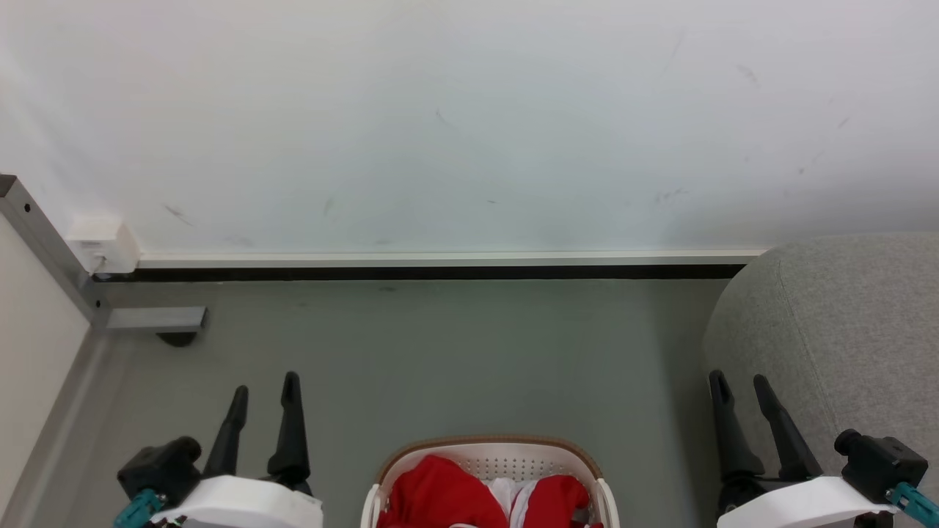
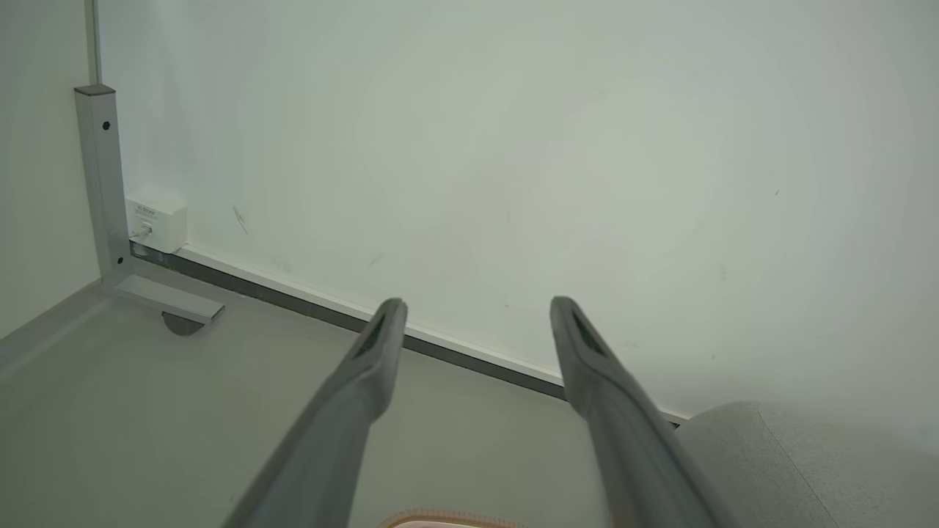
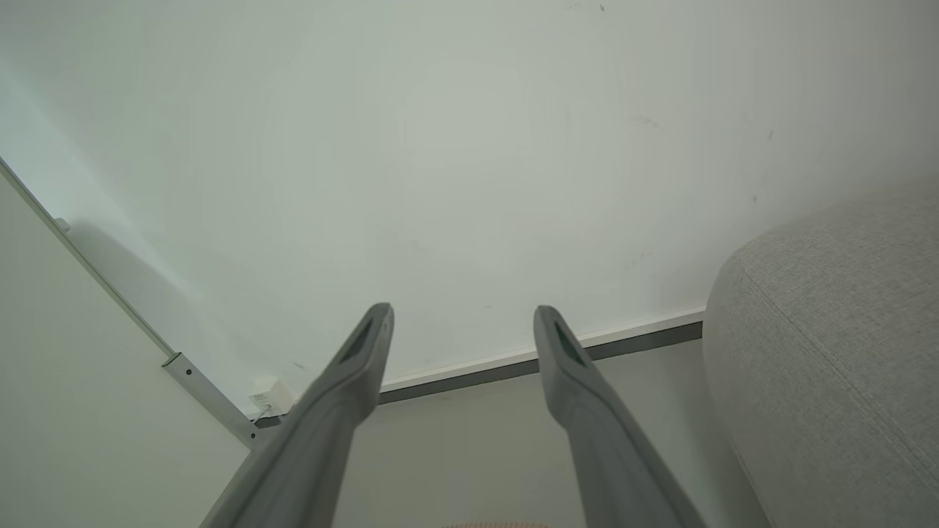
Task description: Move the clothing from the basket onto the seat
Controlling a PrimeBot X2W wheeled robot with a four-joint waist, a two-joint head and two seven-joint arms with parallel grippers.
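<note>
L pincer (image 1: 265, 383) & R pincer (image 1: 739, 377), long dark tapered fingers (image 1: 292, 425), white wrist shells (image 1: 242, 502), teal plugs (image 1: 139, 506)

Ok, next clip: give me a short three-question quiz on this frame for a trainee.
1. Fill in: the left hand and right hand both stand ____, holding nothing.
2. Which hand is nearer the seat? A: left. B: right.
3. True or false: the clothing lies on the seat.
Key: 1 open; 2 B; 3 false, it lies in the basket.
</note>
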